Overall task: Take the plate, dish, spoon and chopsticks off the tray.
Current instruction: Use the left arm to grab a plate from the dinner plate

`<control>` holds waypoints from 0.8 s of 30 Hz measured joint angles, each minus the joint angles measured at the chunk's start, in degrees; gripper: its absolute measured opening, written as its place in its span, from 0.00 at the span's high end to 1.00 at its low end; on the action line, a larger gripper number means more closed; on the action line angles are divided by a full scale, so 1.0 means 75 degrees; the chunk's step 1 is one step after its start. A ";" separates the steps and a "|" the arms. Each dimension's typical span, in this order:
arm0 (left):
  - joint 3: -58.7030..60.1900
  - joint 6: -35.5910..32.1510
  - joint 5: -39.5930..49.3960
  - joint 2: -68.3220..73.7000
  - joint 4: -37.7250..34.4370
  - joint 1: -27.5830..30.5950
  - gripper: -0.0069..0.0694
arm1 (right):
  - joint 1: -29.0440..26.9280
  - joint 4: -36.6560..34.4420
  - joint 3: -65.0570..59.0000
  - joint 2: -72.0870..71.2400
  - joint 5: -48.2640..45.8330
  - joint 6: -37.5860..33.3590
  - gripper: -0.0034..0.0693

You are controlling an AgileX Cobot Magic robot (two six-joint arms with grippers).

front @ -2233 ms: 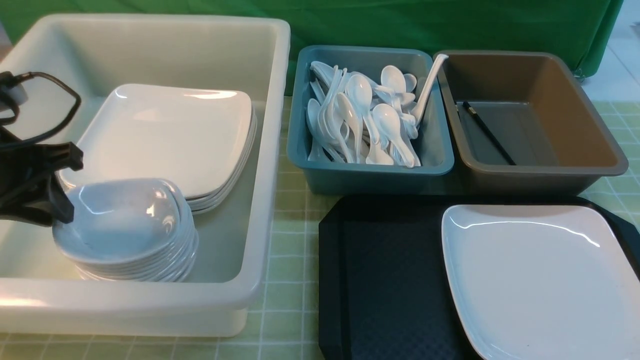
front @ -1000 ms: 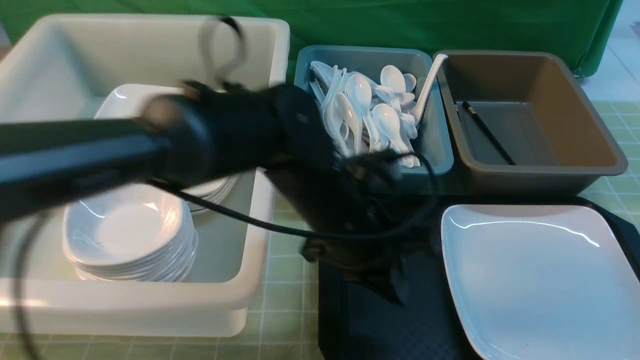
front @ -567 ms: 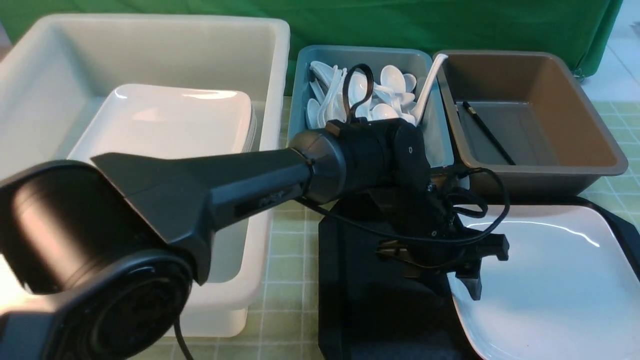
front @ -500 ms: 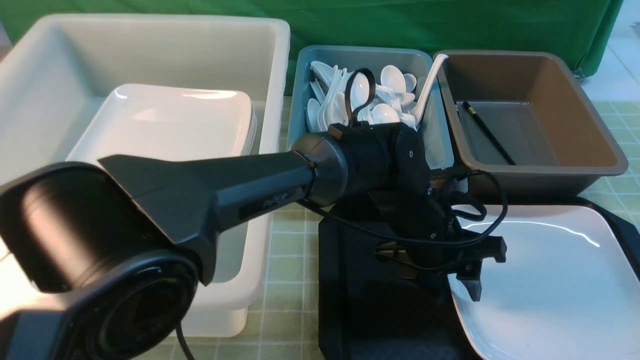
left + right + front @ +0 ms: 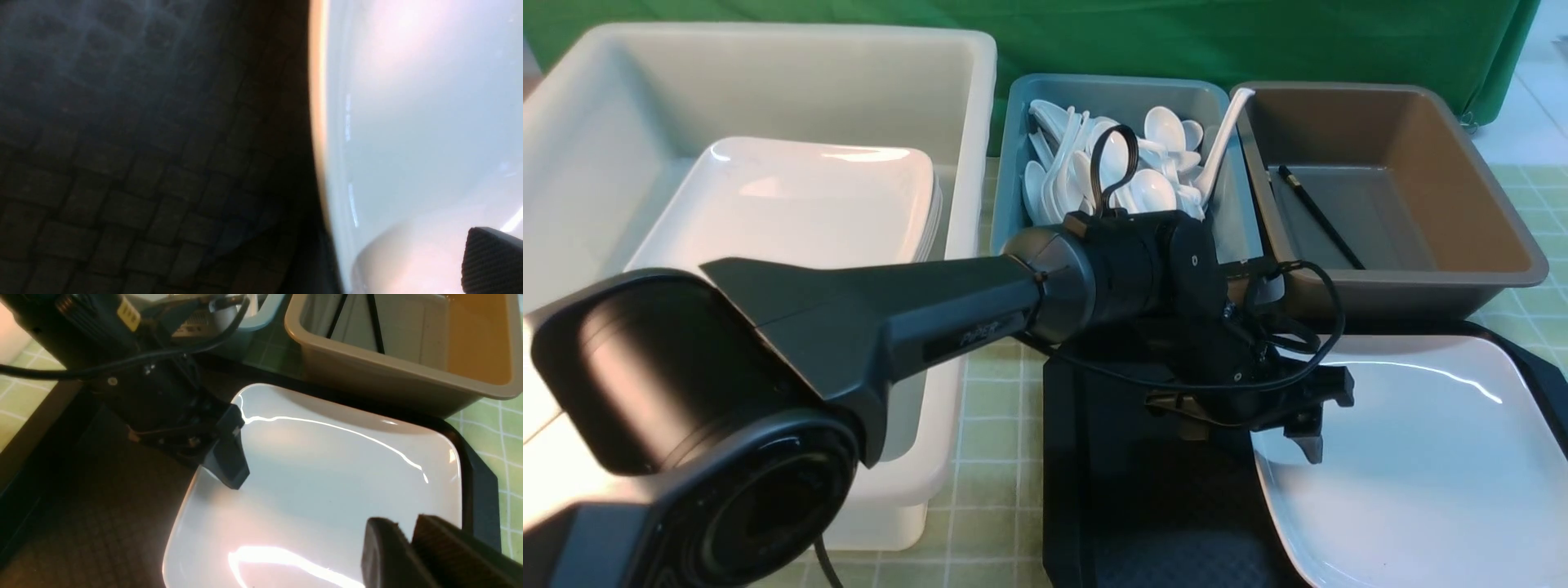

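Observation:
The white square plate (image 5: 1413, 474) lies on the right half of the black tray (image 5: 1143, 506). My left gripper (image 5: 1254, 433) is open at the plate's left edge. One finger (image 5: 1311, 447) hangs over the plate, and the other is low on the tray side. In the left wrist view the plate's rim (image 5: 320, 122) runs between the textured tray and one finger pad (image 5: 490, 261). My right gripper (image 5: 402, 526) hovers over the plate's near right part, its fingertips almost together and empty. The chopsticks (image 5: 1319, 216) lie in the brown bin. A spoon (image 5: 1156, 189) tops the heap in the teal bin. The dish is hidden behind my left arm.
A white tub (image 5: 964, 245) at the left holds a stack of square plates (image 5: 792, 204). The teal bin (image 5: 1011, 188) and brown bin (image 5: 1437, 188) stand behind the tray, with a long white ladle (image 5: 1223, 139) leaning between them. My left arm (image 5: 890, 318) spans the tub's near corner.
My left arm swung from the white tub across to the tray, and its jaws opened. In the last half second the gripper rose slightly at the plate's left edge.

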State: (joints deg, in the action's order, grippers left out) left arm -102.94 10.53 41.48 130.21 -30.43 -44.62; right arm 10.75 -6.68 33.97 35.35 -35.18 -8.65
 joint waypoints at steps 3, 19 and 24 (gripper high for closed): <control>0.0000 0.0000 0.0053 0.0076 -0.0205 0.0007 0.33 | 0.0000 0.0000 0.0000 0.0000 0.0000 0.0000 0.81; -0.0102 0.0093 -0.0150 0.0511 -0.1064 0.0013 0.88 | 0.0000 0.0000 0.0000 0.0000 0.0014 0.0007 0.79; -0.0053 0.0110 0.0007 0.0256 -0.0702 -0.0012 0.88 | 0.0000 0.0000 0.0000 0.0000 -0.0008 0.0007 0.78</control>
State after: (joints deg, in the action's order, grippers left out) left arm -103.33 11.35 41.53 132.13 -35.69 -44.71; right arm 10.75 -6.68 33.97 35.35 -35.24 -8.60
